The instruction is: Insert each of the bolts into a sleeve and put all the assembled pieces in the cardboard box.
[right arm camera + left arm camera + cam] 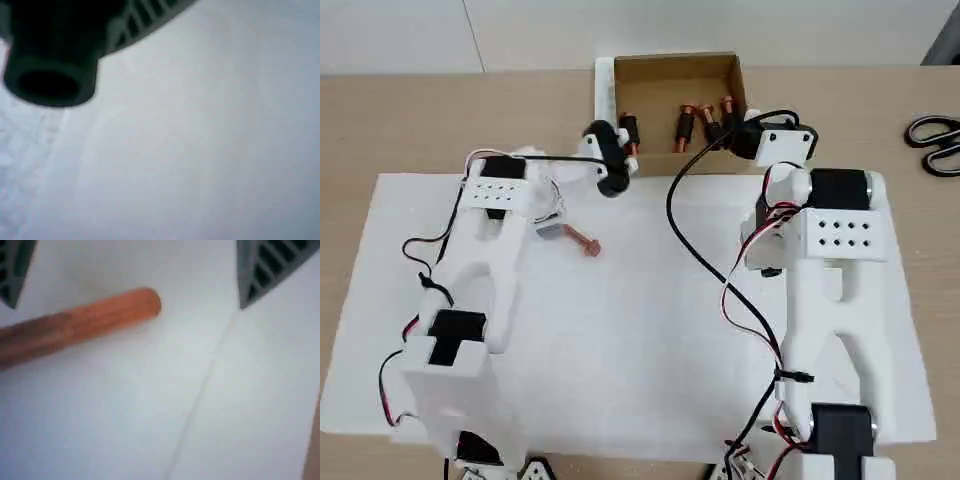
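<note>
– Several pieces [687,125] in the box [665,65]?
– Yes. They are black sleeves with copper bolts through them, lying on the box floor at the far side of the table [420,110].
– And the loose bolt [80,325]?
– It lies flat on the white sheet [620,350], right at the left gripper [125,305]. The jaws stand wide apart with nothing in them, and one end of the bolt lies between the two fingertips.
– What about the right gripper [112,30]?
– It is closed on a black sleeve [50,75], held above the sheet with its open mouth showing.
– Is anything in the way?
– A black cable [680,200] loops from the box's near right corner down across the sheet between the arms. The left arm's black camera [608,158] sits just in front of the box's near left corner. The right arm's head overlaps the near right corner.
– Anything else around?
– Scissors [935,140] lie on the bare table, off the sheet and well apart to the right.
</note>
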`<state>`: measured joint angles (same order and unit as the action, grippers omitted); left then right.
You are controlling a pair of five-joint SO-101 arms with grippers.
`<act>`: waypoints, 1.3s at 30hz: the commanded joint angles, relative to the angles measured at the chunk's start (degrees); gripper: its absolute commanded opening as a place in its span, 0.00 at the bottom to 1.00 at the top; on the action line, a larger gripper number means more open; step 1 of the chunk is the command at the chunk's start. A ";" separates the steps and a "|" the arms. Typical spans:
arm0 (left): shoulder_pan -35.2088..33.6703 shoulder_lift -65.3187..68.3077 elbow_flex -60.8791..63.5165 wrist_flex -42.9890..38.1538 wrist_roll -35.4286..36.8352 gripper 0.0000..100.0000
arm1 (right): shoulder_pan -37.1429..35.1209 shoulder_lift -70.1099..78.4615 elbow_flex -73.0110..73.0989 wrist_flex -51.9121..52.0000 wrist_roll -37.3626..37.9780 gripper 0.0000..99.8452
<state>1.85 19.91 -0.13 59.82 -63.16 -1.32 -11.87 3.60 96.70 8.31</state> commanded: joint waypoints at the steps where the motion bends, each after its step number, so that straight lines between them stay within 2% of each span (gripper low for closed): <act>1: 1.23 -0.53 -2.77 0.97 -3.08 0.27 | 0.22 -2.68 -2.81 0.57 0.18 0.00; 11: 5.10 0.18 -2.51 1.32 -3.96 0.26 | 0.22 -2.68 -2.81 0.57 0.09 0.00; 19: 6.42 5.19 -1.98 1.49 -3.78 0.12 | 0.22 -2.77 -2.81 0.57 0.09 0.00; 29: 7.12 6.68 -2.15 1.58 -3.52 0.10 | 0.22 -2.77 -2.81 0.57 0.09 0.00; 34: 8.35 2.55 -2.59 3.69 0.97 0.00 | 0.22 -2.77 -2.81 0.57 0.09 0.00; 39: 9.76 -5.10 -2.51 7.91 4.75 0.01 | 0.13 -2.77 -2.81 0.48 0.09 0.00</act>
<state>10.90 21.93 -0.66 65.80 -60.79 -1.41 -11.87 3.60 96.70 8.31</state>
